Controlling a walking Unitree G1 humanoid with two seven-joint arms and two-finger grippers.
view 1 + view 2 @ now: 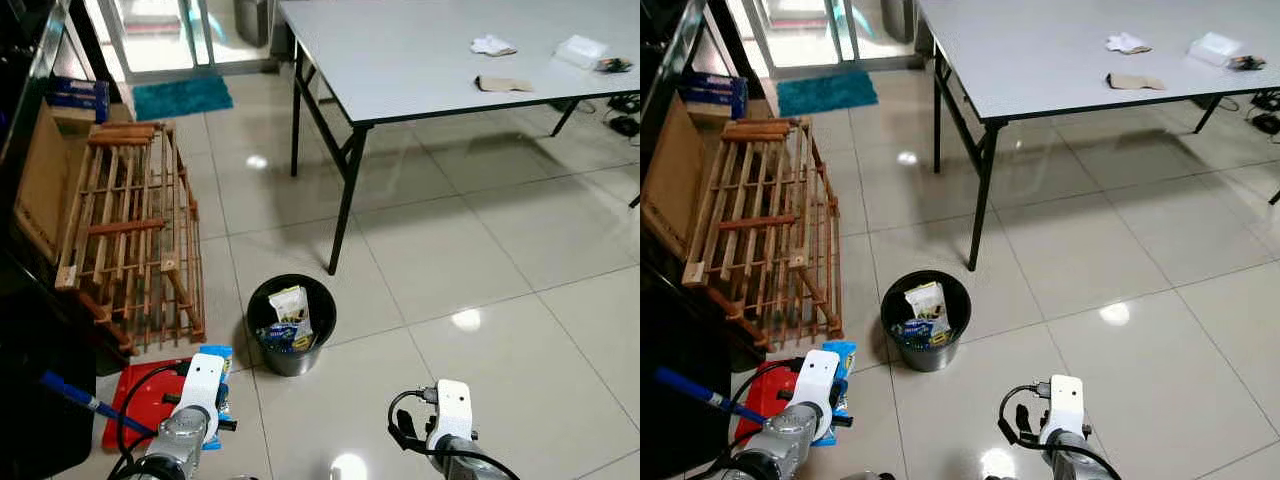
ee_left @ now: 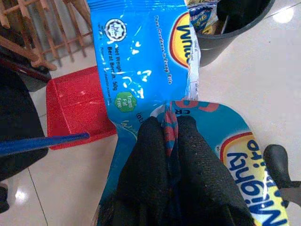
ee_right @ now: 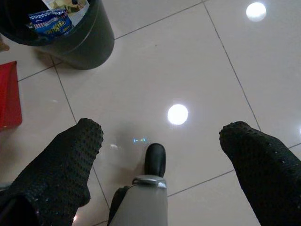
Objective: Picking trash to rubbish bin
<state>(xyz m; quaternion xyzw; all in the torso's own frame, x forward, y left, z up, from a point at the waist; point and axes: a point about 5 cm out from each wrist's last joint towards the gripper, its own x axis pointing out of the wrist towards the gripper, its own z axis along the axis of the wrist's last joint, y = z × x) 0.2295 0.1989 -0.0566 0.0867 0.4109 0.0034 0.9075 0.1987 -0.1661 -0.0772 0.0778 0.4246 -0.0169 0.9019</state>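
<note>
The crinkled blue foil snack packet (image 2: 141, 70) is the trash in hand: the left gripper (image 2: 170, 129) has its two black fingers pinched together on a fold of the film, holding it low at the robot's left, above the floor and just short of the round black plastic rubbish bin (image 1: 291, 352). It looks empty, so I judge it very light, limp and slick; it will flop and could slide out of a loose pinch. The crumpled fold near its middle, where the film bunches thick, seems the surest place to hold it.

Going left to right: a slatted wooden rack (image 1: 125, 230) leans at the far left, with a flat red plastic dustpan (image 1: 140, 395) and its blue handle (image 1: 75, 395) on the tiles below it, just beside the left arm. The bin stands next, already holding other wrappers (image 1: 290, 318), its mouth open and unobstructed. Behind it a black leg (image 1: 345, 195) of the long grey table (image 1: 420, 60) comes down near the bin; scraps of paper (image 1: 493, 45) lie on the tabletop. The right gripper (image 3: 162, 150) hangs over bare tile with its fingers spread wide, holding nothing.
</note>
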